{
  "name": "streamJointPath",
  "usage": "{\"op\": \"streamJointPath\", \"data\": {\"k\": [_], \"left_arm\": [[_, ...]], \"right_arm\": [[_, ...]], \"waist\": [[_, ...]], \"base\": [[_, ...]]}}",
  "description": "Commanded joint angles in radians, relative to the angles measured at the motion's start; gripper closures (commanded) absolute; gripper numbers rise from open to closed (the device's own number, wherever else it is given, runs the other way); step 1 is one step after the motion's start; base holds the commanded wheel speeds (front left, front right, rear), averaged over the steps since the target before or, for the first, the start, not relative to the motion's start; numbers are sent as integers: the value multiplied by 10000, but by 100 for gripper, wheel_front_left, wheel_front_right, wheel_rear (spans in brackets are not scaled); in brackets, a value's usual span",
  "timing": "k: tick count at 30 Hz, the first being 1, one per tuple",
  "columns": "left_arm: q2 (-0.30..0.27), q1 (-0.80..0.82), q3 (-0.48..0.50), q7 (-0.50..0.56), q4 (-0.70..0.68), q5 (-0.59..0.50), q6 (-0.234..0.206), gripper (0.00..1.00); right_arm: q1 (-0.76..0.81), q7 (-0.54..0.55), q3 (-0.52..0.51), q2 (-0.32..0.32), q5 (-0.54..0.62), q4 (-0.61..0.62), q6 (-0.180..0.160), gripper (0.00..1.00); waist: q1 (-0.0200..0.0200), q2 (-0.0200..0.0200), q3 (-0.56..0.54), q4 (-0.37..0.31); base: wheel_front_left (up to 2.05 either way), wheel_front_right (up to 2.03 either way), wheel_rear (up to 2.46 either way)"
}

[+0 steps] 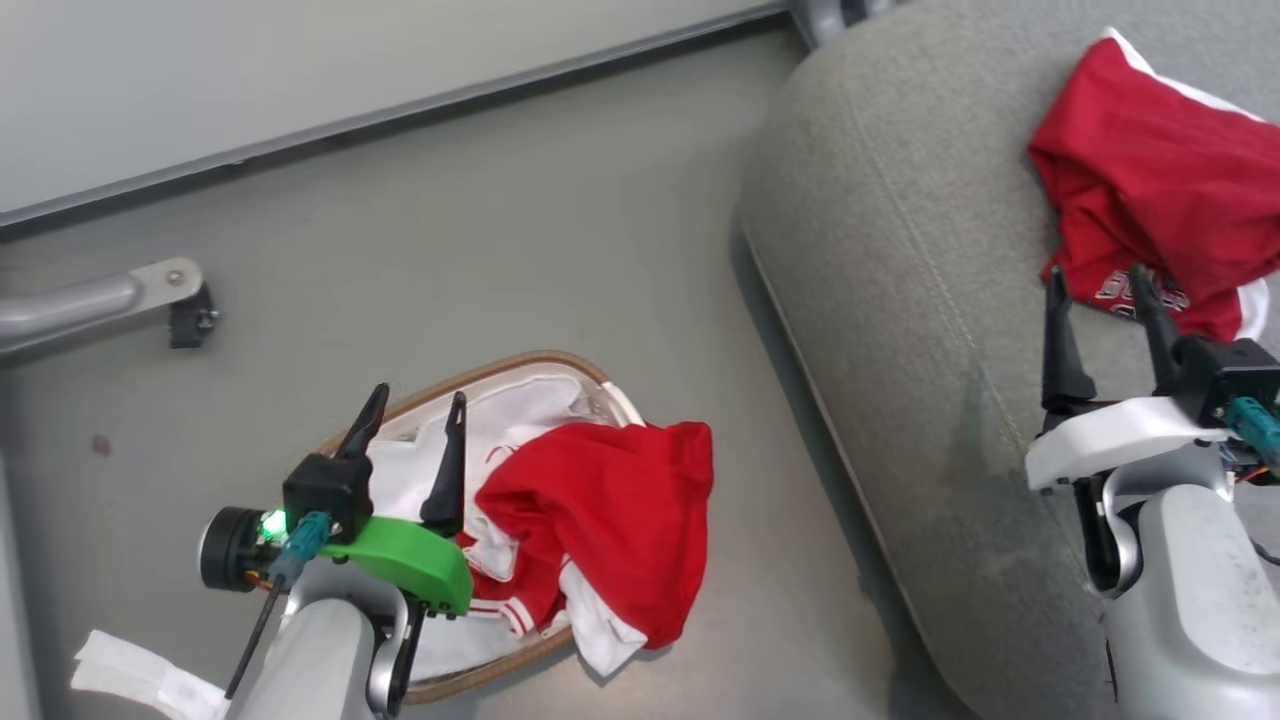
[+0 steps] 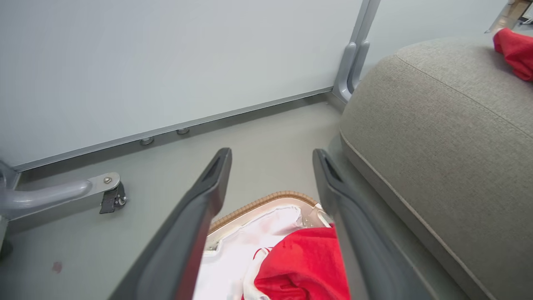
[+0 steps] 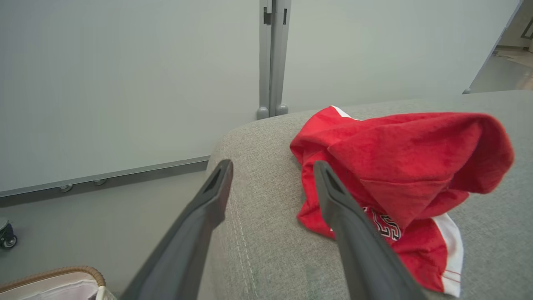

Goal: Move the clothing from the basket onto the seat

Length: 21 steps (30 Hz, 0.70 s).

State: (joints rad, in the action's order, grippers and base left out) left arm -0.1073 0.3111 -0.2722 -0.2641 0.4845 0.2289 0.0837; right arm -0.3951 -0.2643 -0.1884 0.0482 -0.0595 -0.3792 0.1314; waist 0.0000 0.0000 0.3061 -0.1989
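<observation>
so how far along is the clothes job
Done: one red garment lies on the seat, the right gripper open beside it. In hand: nothing; the left gripper hovers open over the basket. Left: the second garment, draped over the basket's rim.

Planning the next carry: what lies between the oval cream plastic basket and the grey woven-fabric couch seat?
Only bare grey floor, as the head view shows. The red garment with white trim hangs over that side of the basket.
</observation>
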Motion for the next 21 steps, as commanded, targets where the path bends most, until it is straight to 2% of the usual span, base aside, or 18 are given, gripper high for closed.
{"op": "streamJointPath", "data": {"k": [1, 10, 21], "left_arm": [[69, -239, 207, -5, 23, -110, -53, 0], [218, -750, 1355, -3, 157, -485, -179, 0], [451, -1542, 2553, -3, -107, -915, -113, 0]], "right_arm": [[202, -3, 160, 50, -109, -48, -14, 0], [388, -3, 938, 47, -492, 66, -14, 0], [894, -3, 1473, 49, -606, 422, -14, 0]], "waist": [[0, 0, -588, 795], [0, 0, -1104, 1632], [0, 0, -1977, 2010]], "base": [[0, 0, 0], [0, 0, 0], [0, 0, 0]]}}
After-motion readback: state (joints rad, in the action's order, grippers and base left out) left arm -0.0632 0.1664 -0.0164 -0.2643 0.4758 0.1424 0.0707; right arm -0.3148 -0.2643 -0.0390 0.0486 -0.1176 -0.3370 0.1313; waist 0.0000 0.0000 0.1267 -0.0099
